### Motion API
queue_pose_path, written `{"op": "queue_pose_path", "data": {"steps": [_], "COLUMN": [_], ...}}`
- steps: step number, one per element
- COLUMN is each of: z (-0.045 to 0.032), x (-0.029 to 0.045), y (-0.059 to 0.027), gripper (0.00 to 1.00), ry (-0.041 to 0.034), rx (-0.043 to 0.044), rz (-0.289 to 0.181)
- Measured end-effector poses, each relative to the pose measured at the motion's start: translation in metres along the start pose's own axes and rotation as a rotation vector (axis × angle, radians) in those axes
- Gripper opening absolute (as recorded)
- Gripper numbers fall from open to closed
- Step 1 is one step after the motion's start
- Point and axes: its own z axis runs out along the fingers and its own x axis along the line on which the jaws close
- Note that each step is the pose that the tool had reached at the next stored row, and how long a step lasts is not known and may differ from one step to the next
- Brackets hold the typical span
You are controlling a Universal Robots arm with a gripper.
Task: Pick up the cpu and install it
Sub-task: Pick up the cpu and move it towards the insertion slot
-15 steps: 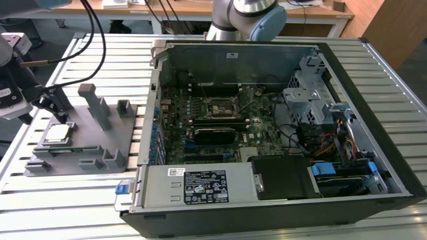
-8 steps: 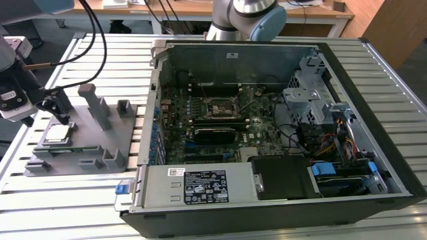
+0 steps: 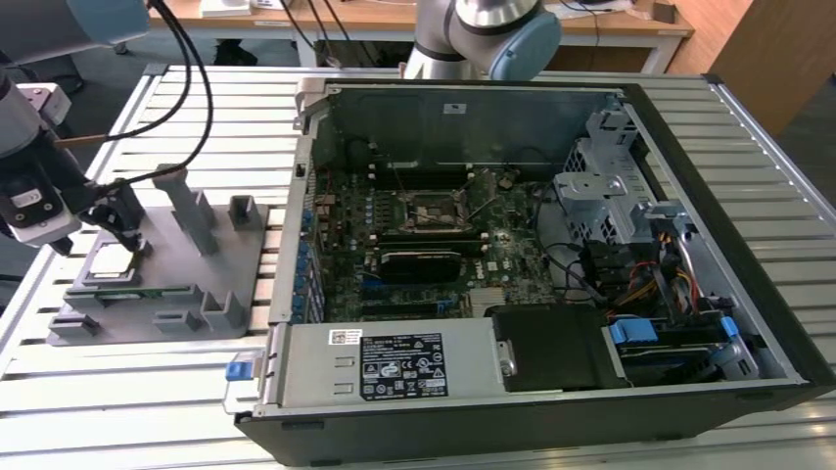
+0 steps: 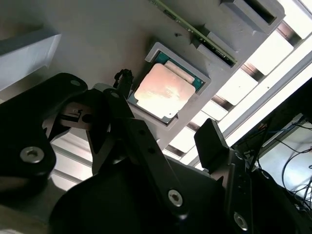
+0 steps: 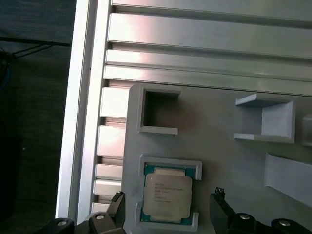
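One spread gripper (image 3: 127, 233) hovers over the cpu (image 3: 112, 262), which sits on the plate (image 3: 183, 294) at nine o'clock of the computer case (image 3: 523, 147) in the exterior view, while its fingers (image 5: 220, 207) flank the cpu in the first wrist view and stand apart beside it in the second wrist view, so I judge that pickup is in hand and calls for a centred, level closing.

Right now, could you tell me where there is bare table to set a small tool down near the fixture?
In the exterior view the table is bare between the fixture plate and the near edge, and beyond the plate. Crowded: the plate itself, where the open gripper sits over the cpu, and the narrow strip beside the computer case.
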Motion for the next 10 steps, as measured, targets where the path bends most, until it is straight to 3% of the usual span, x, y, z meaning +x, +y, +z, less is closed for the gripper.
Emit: {"op": "queue_pose_path", "data": {"steps": [10], "z": [0.0125], "x": [0.0006], "y": [0.0002], "gripper": [0.78], "ry": [-0.0003], "rx": [0.0001], "rz": [0.004]}}
